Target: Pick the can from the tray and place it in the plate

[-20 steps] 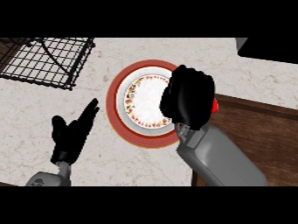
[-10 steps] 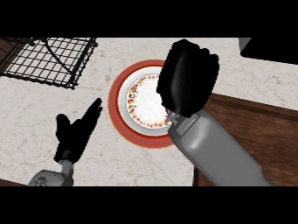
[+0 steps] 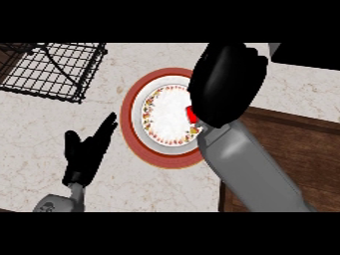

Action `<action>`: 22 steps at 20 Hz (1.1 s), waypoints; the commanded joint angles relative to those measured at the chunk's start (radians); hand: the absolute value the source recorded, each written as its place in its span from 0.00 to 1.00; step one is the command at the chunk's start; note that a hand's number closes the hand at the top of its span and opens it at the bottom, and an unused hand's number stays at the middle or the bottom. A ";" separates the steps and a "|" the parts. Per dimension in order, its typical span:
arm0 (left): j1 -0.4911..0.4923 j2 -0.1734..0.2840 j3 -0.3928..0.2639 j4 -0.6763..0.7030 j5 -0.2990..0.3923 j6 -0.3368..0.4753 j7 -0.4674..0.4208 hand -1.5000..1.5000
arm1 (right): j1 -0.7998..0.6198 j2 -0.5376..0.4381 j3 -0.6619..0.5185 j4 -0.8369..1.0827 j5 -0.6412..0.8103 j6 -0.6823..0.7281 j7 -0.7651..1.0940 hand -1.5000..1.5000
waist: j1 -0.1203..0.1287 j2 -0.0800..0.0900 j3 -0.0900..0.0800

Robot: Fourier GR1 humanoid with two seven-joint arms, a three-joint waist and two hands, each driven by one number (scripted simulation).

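Note:
A white plate (image 3: 165, 107) with a red rim and a patterned border lies on the pale counter. Only a sliver of the red can (image 3: 191, 114) shows at the plate's right side, just below my right hand (image 3: 228, 82). That hand hovers high over the plate's right half with its back toward the view and its fingers stretched out, open and not curled round the can. It hides most of the can. My left hand (image 3: 87, 149) rests open on the counter left of the plate, fingers straight.
A dark wooden tray (image 3: 305, 149) lies at the right, partly under my right forearm. A black wire basket (image 3: 51, 69) stands at the upper left. A dark object (image 3: 312, 55) sits at the top right.
My right hand has risen over the plate and uncurled its fingers. The can, which showed at the hand's right side, now shows below the hand on the plate. The left hand has stayed still.

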 commanded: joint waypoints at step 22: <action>0.056 0.003 0.021 -0.003 0.003 0.005 -0.021 0.50 | 0.321 0.012 -0.221 0.135 -0.039 -0.316 0.257 0.00 | -0.044 0.017 0.004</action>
